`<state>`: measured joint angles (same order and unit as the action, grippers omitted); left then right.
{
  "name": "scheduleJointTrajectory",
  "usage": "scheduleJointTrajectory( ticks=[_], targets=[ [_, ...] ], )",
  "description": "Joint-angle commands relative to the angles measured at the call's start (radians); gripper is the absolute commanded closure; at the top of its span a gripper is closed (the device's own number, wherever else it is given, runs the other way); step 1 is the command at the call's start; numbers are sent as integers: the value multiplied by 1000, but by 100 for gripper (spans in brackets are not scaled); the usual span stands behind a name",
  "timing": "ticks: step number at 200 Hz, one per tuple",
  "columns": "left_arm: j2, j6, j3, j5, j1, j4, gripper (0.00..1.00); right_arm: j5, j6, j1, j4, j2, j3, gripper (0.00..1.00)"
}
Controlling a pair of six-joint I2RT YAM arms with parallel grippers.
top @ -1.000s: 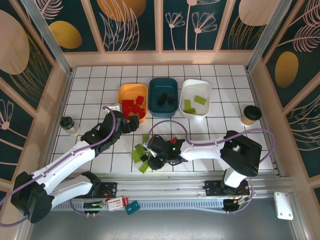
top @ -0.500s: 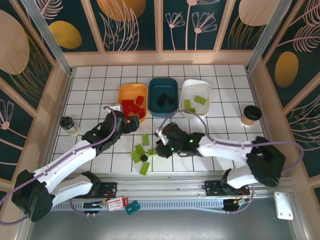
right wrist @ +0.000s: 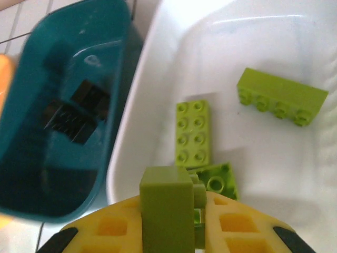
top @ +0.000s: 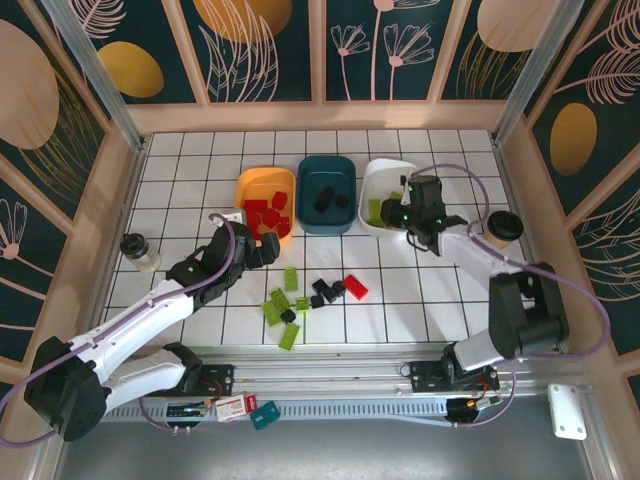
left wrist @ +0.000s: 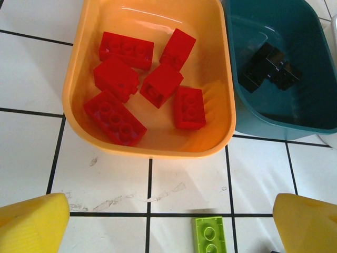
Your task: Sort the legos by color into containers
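Sorting is sitting past the halfway mark, as I'm reading it. Six red bricks (left wrist: pixel 141 87) are lying in the orange tub (left wrist: pixel 224 132). A small cluster of black bricks (left wrist: pixel 268 68) is lying in the teal tub (left wrist: pixel 316 124), and three lime green bricks (right wrist: pixel 193 133) are resting in the white tub (right wrist: pixel 295 174). Loose legos are waiting on the table (top: pixel 440 290) between the arms: several green pieces (top: pixel 272 298), a few black pieces (top: pixel 322 290) and one red piece (top: pixel 354 287). I'm counting roughly nine left to move.

I'm holding the right gripper (top: pixel 404 212) above the near edge of the white tub. Its jaws are closed on a lime green brick (right wrist: pixel 167 211) standing upright between them, the right colour for that tub and not yet let go. The left gripper (left wrist: pixel 169 224) is hovering well above the table just short of the orange tub. Its jaws are spread wide and carrying nothing, with a single green plate (left wrist: pixel 209 235) lying on the tile between them.

Against a second ago, the right arm has swung from the loose pile at the front of the table up to the white tub, passing the pile's far side half a second back. With it gone, the black pieces and the red piece are showing in the open. The left arm is sitting almost where it was.
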<state>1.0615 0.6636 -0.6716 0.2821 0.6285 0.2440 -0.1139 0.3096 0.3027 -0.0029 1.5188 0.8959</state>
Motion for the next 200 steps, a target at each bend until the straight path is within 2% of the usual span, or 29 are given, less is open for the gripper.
scheduleJointTrajectory(
  ticks=[1, 25, 34, 48, 64, 93, 118, 163, 200],
  targets=[
    [2, 21, 18, -18, 1, -15, 1, 11, 32, -11, 45, 105, 88, 88],
    [0, 26, 29, -26, 1, -20, 1, 12, 44, -24, 61, 183, 137, 85],
    [2, 27, 30, -28, 1, -21, 1, 7, 42, -24, 58, 205, 158, 75],
    [6, 27, 30, -29, 2, -22, 1, 9, 40, -24, 53, 219, 178, 52],
    [10, 25, 29, -30, 1, -23, 1, 11, 40, -24, 56, 196, 178, 43],
    [15, 19, 28, -27, 2, -27, 1, 15, 29, 2, 48, 82, 122, 40],
    [17, 14, 24, -21, 1, -28, 1, 56, -1, 91, 1, -59, 25, 37],
    [27, 0, 21, -11, 2, -32, 1, 98, -24, 345, -165, -237, -137, 36],
    [35, -3, 27, -8, 1, -39, 1, 33, 13, 578, -271, -250, -186, 37]
  ],
)
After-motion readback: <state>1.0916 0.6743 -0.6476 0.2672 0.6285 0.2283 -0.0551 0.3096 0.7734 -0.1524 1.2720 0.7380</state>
